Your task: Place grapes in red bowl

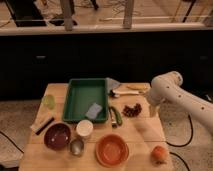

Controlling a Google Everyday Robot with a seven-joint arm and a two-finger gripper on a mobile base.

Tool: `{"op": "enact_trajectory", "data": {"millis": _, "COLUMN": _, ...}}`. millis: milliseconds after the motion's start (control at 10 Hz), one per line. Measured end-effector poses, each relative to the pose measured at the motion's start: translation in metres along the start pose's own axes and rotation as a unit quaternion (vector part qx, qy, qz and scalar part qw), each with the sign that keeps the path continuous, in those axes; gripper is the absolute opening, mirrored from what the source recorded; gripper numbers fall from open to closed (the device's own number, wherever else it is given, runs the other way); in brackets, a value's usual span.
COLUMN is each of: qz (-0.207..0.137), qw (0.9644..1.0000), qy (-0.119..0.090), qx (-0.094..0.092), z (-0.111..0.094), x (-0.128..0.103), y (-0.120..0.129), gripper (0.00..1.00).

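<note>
The grapes (132,110), a small dark maroon bunch, lie on the wooden table (142,132) right of the green tray. The orange-red bowl (111,150) stands empty near the front edge, below and left of the grapes. A darker maroon bowl (57,136) stands at the front left. My gripper (151,112) hangs at the end of the white arm (172,92), just right of the grapes and some way above the table. Nothing shows in it.
A green tray (80,95) holds a blue sponge (93,111). A white cup (84,128), a metal cup (76,147), a green vegetable (116,116), an orange fruit (159,154), a utensil (122,92) and a pale green item (48,101) also lie on the table.
</note>
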Motion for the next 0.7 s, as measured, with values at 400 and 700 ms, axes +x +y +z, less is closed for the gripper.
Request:
{"op": "enact_trajectory", "data": {"millis": 400, "qz": -0.002, "qw": 0.9998, "qy": -0.02, "qx": -0.009, "z": 0.017, "x": -0.008, "y": -0.002, "gripper": 0.8}}
{"op": "enact_trajectory", "data": {"millis": 700, "qz": -0.004, "qw": 0.9993, "qy": -0.034, "qx": -0.017, "z": 0.027, "x": -0.017, "y": -0.006, "gripper": 0.8}}
